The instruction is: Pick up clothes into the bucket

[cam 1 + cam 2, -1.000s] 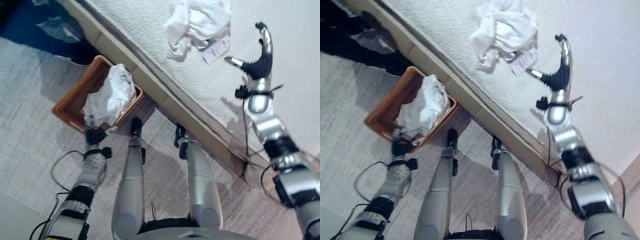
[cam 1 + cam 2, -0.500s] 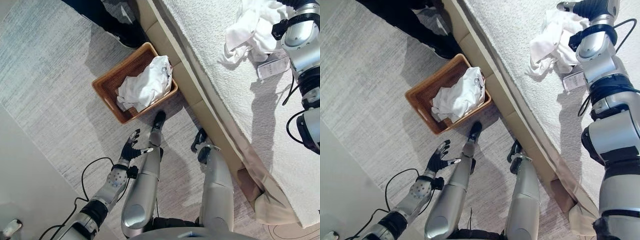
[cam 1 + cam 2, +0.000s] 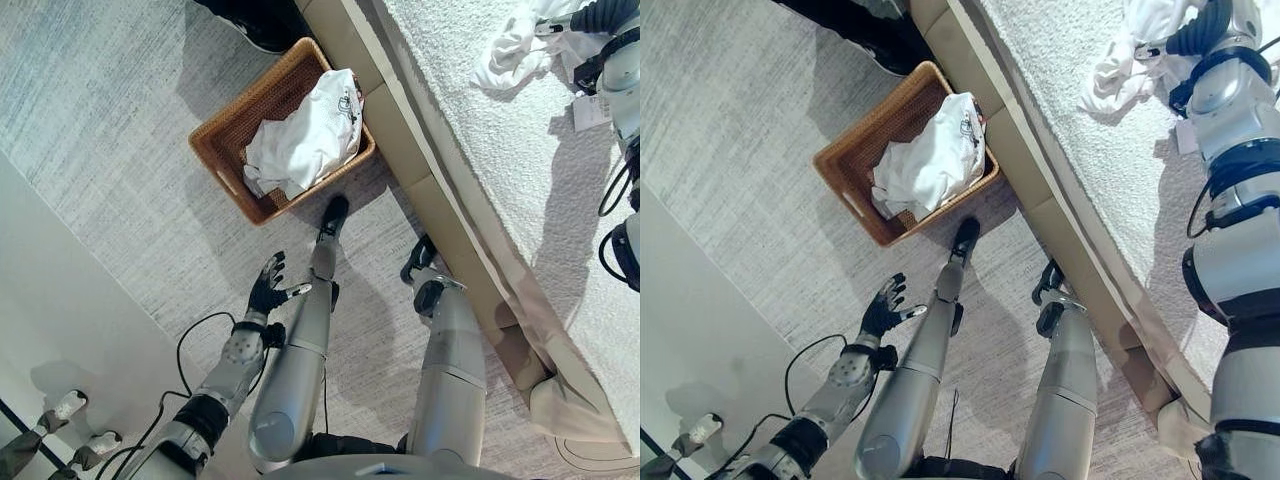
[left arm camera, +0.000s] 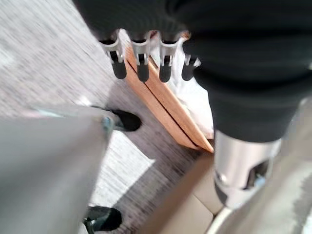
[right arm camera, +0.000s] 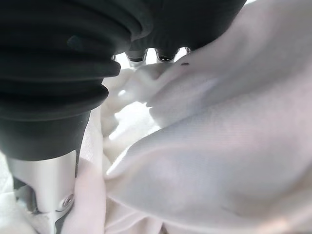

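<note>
A brown wicker basket (image 3: 228,158) stands on the grey carpet against the bed's base, with a white garment (image 3: 305,140) heaped in it. A pile of white clothes (image 3: 515,45) lies on the bed. My right hand (image 3: 1202,32) rests on that pile. In the right wrist view the hand (image 5: 58,63) is sunk into the white cloth (image 5: 209,146), which hides its fingertips. My left hand (image 3: 268,290) hovers over the carpet short of the basket, open and holding nothing. In the left wrist view its straight fingers (image 4: 141,66) point at the basket's rim (image 4: 165,109).
The bed has a white textured cover (image 3: 470,160) and a beige base (image 3: 400,130). A paper tag (image 3: 1185,135) lies on the cover beside the clothes pile. A person's dark shoes (image 3: 262,25) stand beyond the basket. A pale floor (image 3: 50,330) borders the carpet at the left.
The camera has swung. My left hand has drawn back from the basket and stayed open. My right hand has reached across the bed into the white clothes pile.
</note>
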